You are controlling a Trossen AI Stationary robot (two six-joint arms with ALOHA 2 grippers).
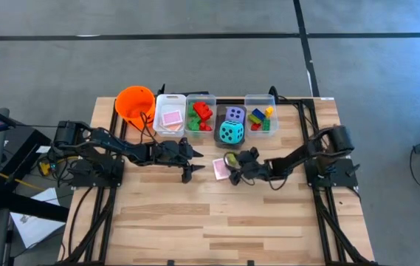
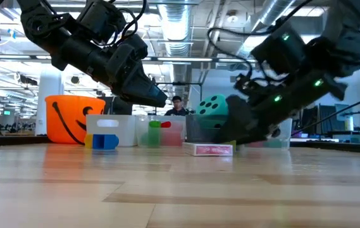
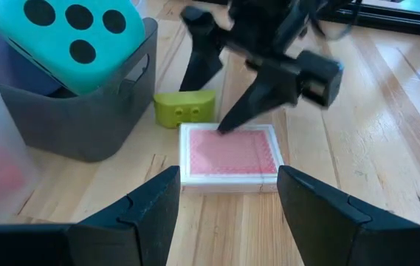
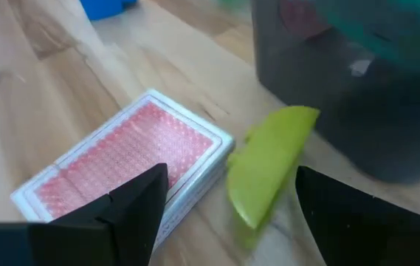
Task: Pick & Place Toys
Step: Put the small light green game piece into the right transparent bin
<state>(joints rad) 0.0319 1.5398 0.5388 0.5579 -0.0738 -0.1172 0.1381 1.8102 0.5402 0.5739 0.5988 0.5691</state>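
Observation:
A pink-white card deck [image 1: 220,168] lies flat on the table's middle; it also shows in the left wrist view [image 3: 229,154] and the right wrist view [image 4: 128,159]. A yellow-green brick [image 3: 186,108] rests on the table between the deck and the dark bin [image 3: 84,111]. My right gripper [image 4: 228,214] is open and low, with one finger over the deck and the brick [image 4: 269,166] between its fingers. My left gripper [image 3: 228,203] is open and empty, pointing at the deck from the table's left. My right gripper comes slanting down from the table's right. One fingertip [image 3: 224,124] stands at the card deck's edge nearest the brick. I cannot tell whether it touches the deck or the brick.
At the back stand an orange bucket [image 1: 134,103], a clear bin with cards [image 1: 171,117], one with red and green bricks [image 1: 201,117], a dark bin with the teal die [image 1: 231,133] and purple die, and one with mixed bricks [image 1: 260,118]. A blue brick [image 2: 105,140] lies near them.

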